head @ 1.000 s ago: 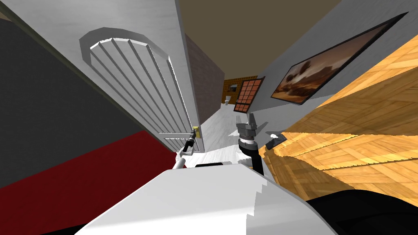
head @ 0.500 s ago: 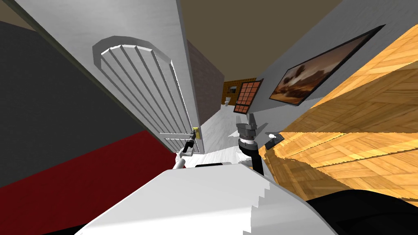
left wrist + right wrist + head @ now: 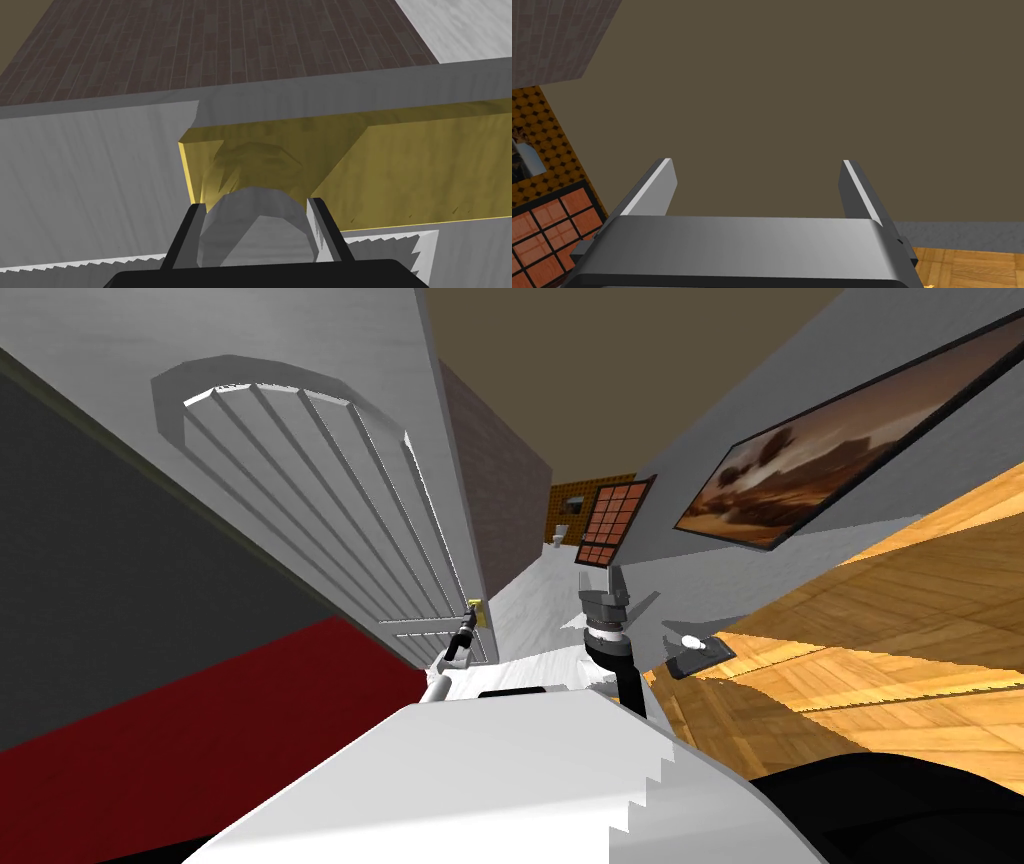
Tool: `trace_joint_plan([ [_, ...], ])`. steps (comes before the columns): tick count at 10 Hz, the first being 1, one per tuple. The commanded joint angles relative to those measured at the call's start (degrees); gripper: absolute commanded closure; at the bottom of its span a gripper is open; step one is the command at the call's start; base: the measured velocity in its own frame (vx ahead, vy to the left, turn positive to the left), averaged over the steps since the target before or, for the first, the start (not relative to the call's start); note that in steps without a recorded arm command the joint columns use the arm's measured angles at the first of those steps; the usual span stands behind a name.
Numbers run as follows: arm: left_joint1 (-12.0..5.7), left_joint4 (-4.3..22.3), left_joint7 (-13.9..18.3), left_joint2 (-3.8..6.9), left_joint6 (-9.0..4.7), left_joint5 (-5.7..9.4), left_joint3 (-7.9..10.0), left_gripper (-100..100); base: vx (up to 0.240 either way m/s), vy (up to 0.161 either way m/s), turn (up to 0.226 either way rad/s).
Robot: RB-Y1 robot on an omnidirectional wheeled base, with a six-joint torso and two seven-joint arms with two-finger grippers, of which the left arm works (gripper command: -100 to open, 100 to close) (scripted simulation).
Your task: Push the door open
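The light grey door (image 3: 330, 518) with an arched, ribbed panel stands to my left, swung partly away from me. Its free edge carries a yellow plate (image 3: 479, 611). My left gripper (image 3: 469, 621) reaches up to that plate. In the left wrist view the left gripper (image 3: 257, 205) is shut on a grey round knob (image 3: 255, 230) that sticks out of the yellow plate (image 3: 400, 170), a finger pressing each side. My right gripper (image 3: 607, 581) is held upright in front of my chest, and its fingers (image 3: 657, 185) stand open with nothing between them.
A light grey floor (image 3: 540, 588) runs on past the door's edge, with a brick wall (image 3: 500, 488) on its left. On my right a wood-patterned panel (image 3: 900, 618) carries a white knob (image 3: 692, 642) on a dark plate. A framed picture (image 3: 830, 458) hangs above it.
The door and the framed picture look a little larger, so I have moved forward. My left gripper stays shut on the knob. The right arm holds the same pose.
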Motion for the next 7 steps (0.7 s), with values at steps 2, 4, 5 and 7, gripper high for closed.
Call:
trace_joint_plan([
  [2, -0.29, 0.08, -0.48, 0.7, -0.23, 0.28, 2.44, 100, 0.21, -0.094, 0.064],
  [4, -0.5, 0.31, -0.74, 0.84, -0.23, 0.45, 3.67, 100, 0.157, -0.078, 0.072],
  [5, -0.57, 0.4, -0.84, 0.87, -0.23, 0.5, 4.11, 100, 0.136, -0.083, 0.071],
  [7, -0.79, 0.65, -1.12, 0.93, -0.23, 0.68, 5.42, 100, 0.133, -0.094, 0.056],
])
